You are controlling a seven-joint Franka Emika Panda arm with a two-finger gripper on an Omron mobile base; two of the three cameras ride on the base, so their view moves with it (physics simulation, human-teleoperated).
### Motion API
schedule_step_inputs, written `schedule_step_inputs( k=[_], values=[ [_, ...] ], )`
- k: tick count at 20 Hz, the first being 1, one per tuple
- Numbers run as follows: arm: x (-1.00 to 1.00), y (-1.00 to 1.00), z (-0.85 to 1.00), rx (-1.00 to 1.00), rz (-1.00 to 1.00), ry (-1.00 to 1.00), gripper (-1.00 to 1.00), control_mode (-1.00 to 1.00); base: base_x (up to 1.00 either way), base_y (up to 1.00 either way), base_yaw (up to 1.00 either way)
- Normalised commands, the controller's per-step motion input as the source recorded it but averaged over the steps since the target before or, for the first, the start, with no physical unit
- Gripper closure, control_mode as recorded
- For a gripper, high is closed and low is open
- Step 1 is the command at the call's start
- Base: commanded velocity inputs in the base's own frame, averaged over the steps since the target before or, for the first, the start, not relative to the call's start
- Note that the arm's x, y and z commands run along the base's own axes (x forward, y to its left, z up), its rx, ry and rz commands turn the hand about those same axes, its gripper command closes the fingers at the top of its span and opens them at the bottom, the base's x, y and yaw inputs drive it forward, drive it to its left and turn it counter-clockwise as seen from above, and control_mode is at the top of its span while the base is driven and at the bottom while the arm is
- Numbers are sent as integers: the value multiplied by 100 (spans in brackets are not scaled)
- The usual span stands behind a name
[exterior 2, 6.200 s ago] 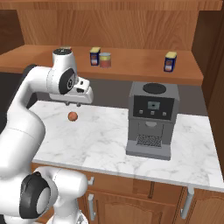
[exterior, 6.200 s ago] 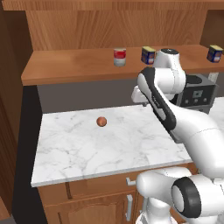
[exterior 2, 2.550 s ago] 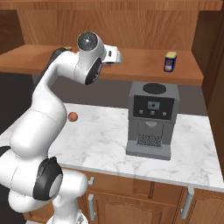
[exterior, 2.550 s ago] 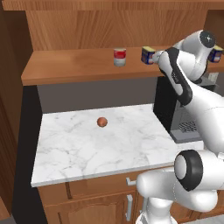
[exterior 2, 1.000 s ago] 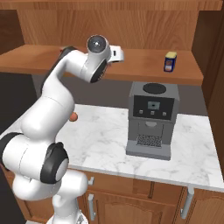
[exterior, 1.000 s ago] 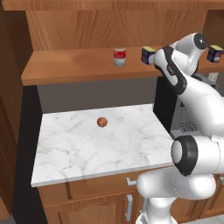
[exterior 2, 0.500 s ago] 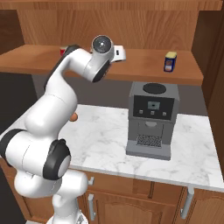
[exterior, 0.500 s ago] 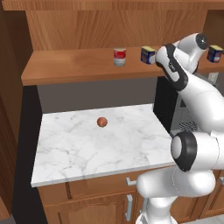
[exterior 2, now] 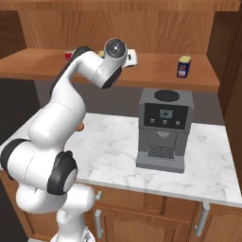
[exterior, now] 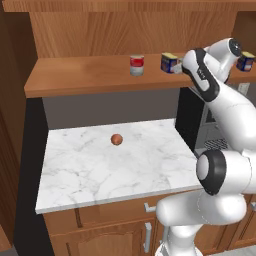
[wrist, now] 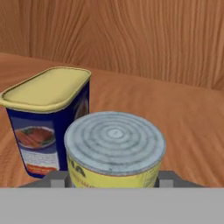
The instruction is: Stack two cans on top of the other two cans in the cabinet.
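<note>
- Standing singly on the cabinet [exterior: 90,80] shelf are all the cans I can see; none is stacked yet, so the whole job seems still ahead.
- The yellow-labelled can [wrist: 114,151] sits right before the pincer [wrist: 114,179], between its grey tips, just beside the blue can [wrist: 48,118].
- Whether the tips are clamped on it, I cannot tell.
- The red-and-white can [exterior: 136,65] and far blue can [exterior 2: 184,66] stand well apart.
- An orange ball [exterior: 116,139] lies on the table [exterior: 100,165] below.

Yellow-label can [wrist: 114,151] cut off low; fingertips [wrist: 57,179] barely visible; contact unclear.
</note>
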Motion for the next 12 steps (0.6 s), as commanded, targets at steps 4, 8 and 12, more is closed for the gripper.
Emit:
schedule_step_inputs(
  k=[4,8,12],
  values=[
    [-11,-7,-1,0,3,-2,100,-100,0,0,0],
    [-20,-17,2,0,0,0,100,-100,0,0,0],
    [-28,-22,18,0,0,0,100,-100,0,0,0]
  ],
)
